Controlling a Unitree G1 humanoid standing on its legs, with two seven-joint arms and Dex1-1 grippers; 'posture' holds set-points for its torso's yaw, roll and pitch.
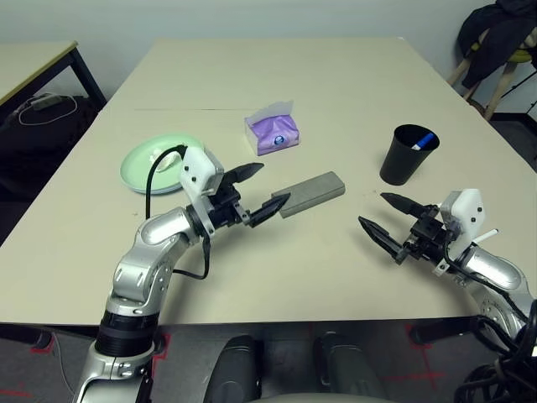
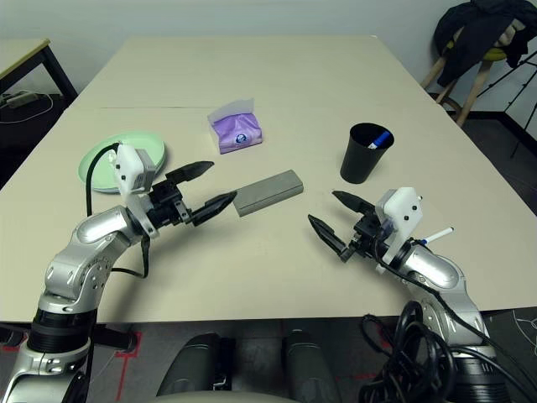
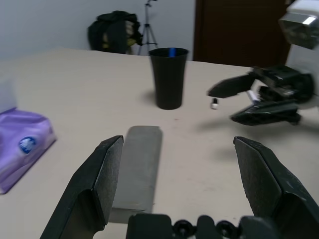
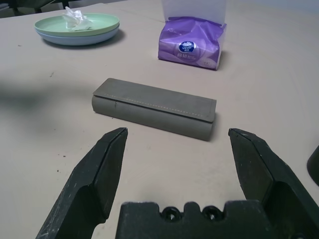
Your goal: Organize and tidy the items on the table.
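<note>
Hovering wide: left gripper, right gripper | grey case between | table far half bare

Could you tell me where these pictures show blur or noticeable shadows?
Left wrist view: right gripper and tissue pack look soft, cup casts a faint shadow. Right wrist view: a blurry dark shadow on the table beside the sharp glasses case.

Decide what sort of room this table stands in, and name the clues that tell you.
Probably a lab or office workroom rather than a home: a large plain beige table, a second table with black metal legs beside it, and a tripod by the wall.
</note>
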